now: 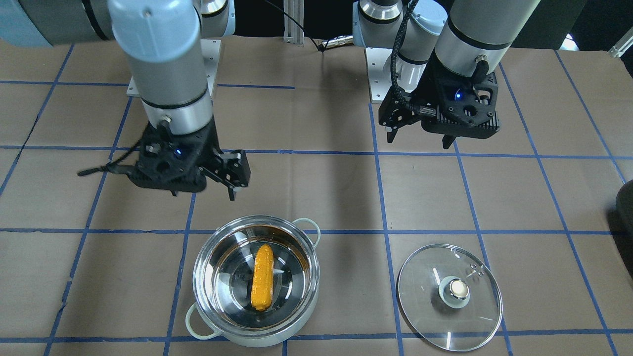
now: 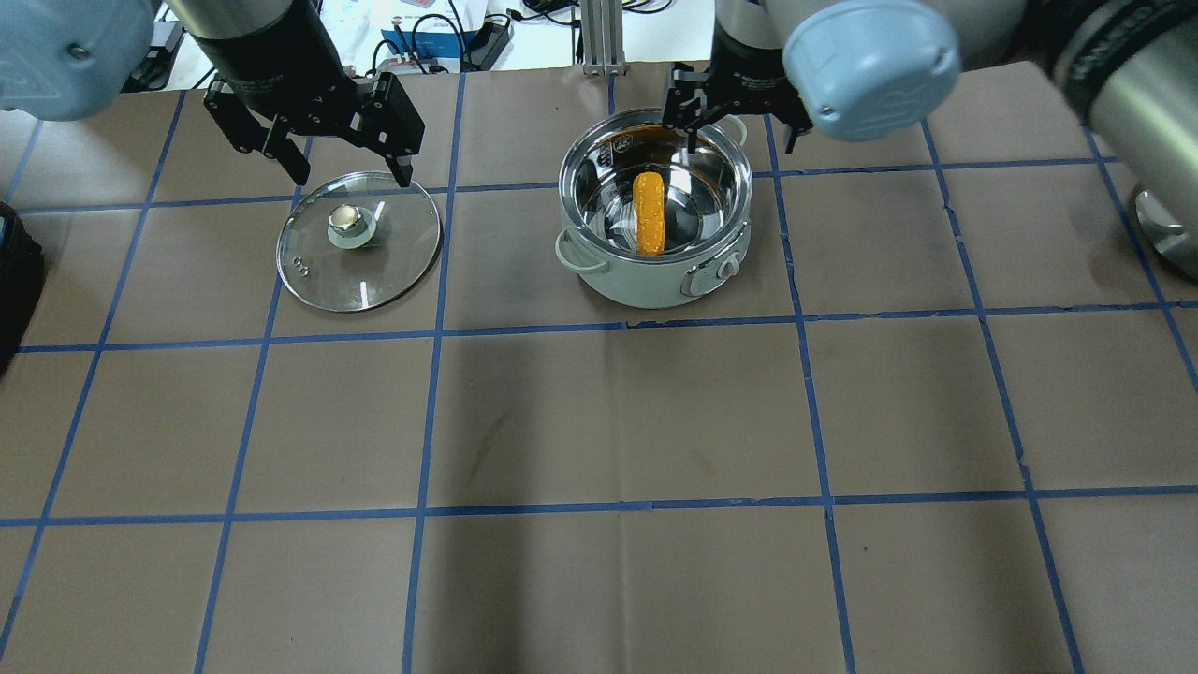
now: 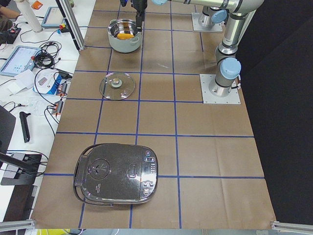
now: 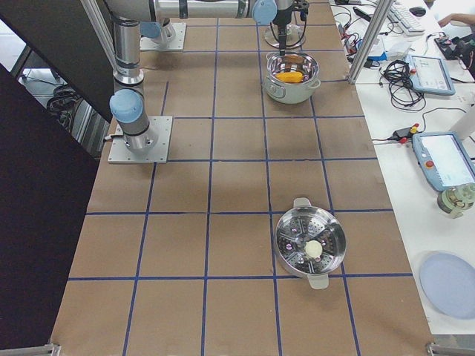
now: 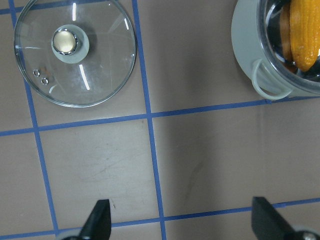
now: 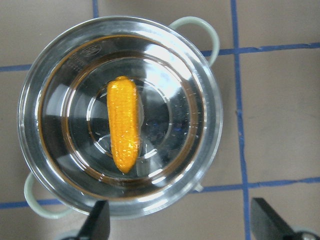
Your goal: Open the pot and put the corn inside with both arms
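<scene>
Though the stamp [image 6: 92, 50] on the pot's [image 2: 655, 281] inner wall is too blurred to read, the corn [image 6: 123, 122] lies flat inside, its long axis pointing straight away from the robot. Left gripper [image 2: 352, 176] and right gripper [image 6: 177, 222] hang spread wide, holding nothing.

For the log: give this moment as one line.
pot open | corn inside pot | glass lid on table | left gripper open, empty | right gripper open, empty
</scene>
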`<state>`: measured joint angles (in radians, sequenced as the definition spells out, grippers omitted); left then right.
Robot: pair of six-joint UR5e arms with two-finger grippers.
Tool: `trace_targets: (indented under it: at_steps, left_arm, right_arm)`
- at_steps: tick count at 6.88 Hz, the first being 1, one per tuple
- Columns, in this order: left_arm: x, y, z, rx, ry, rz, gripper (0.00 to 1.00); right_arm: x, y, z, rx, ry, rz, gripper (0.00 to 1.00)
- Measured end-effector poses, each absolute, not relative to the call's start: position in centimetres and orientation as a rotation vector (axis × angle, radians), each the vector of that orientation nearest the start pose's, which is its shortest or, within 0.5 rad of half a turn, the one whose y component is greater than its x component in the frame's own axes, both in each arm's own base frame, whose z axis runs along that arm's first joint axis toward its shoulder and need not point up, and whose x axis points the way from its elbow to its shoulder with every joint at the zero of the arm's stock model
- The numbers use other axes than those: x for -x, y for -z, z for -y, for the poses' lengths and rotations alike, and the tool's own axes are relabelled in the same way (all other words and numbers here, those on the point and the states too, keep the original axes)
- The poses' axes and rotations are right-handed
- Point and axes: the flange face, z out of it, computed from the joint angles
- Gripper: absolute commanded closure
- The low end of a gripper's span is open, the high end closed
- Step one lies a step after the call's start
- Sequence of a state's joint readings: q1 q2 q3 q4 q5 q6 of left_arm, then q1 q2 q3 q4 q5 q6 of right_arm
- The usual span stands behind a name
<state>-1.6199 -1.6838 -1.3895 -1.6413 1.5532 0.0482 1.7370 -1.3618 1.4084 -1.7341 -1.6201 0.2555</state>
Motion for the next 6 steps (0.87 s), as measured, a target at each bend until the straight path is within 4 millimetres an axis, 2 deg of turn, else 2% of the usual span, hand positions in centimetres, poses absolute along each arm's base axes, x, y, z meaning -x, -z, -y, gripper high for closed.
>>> trace_targets:
  at_steps: [1, 3, 6]
  left_arm:
    - [16.0, -51.3, 52.9, -0.151, -0.010, -3.154, 0.00]
    - [15.8, -51.9, 51.9, -0.145, -0.015, -3.152, 0.00]
    - [15.3, -51.3, 49.6, -0.123, -0.043, -3.155, 0.00]
  right_arm:
    - [-20.2, -49.4, 54.2, -0.169, 0.142, -3.162, 0.06]
    - [-18.5, -50.3, 52.0, -0.115, 0.054, -3.172, 0.06]
    - [-15.9, -50.5, 51.6, -0.054, 0.006, -3.176, 0.06]
